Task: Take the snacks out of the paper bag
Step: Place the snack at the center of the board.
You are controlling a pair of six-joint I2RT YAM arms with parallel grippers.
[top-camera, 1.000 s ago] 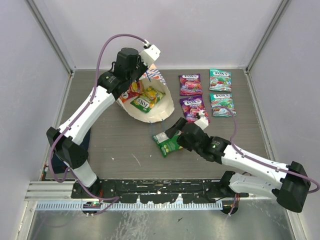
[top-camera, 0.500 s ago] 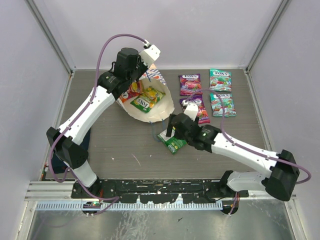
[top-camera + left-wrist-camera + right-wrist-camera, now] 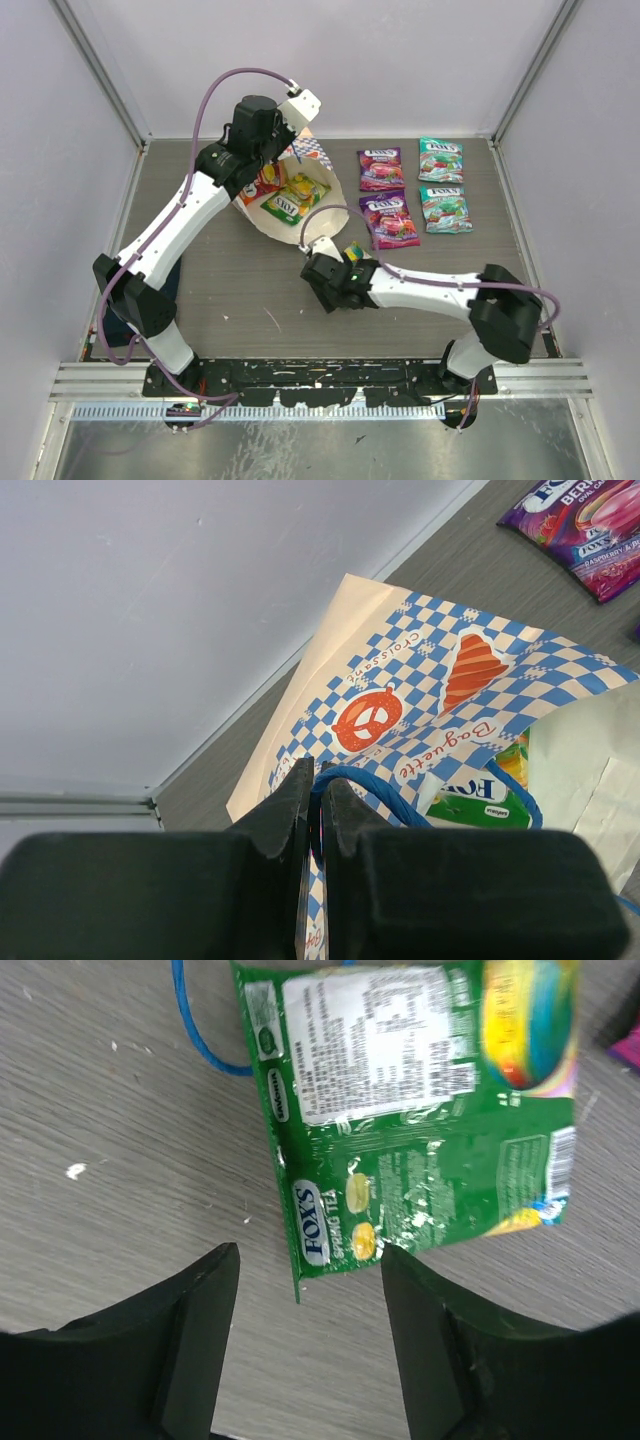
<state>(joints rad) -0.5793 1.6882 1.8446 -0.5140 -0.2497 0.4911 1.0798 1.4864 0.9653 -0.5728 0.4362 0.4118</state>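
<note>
Right wrist view: the right gripper (image 3: 310, 1255) hangs wide open over a green packet (image 3: 400, 1120) lying on the surface (image 3: 90, 1110), apparently untouched. It should straddle the near edge squarely, clear of the blue cord (image 3: 190, 1020). Beyond, the left gripper (image 3: 315, 780) pinches a handle (image 3: 365, 780), holding the bag (image 3: 400, 670) open with snacks (image 3: 290, 195) inside.

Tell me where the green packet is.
Right wrist view: the green packet lies flat on the table just ahead of the open right gripper, beside the bag's blue cord.
</note>
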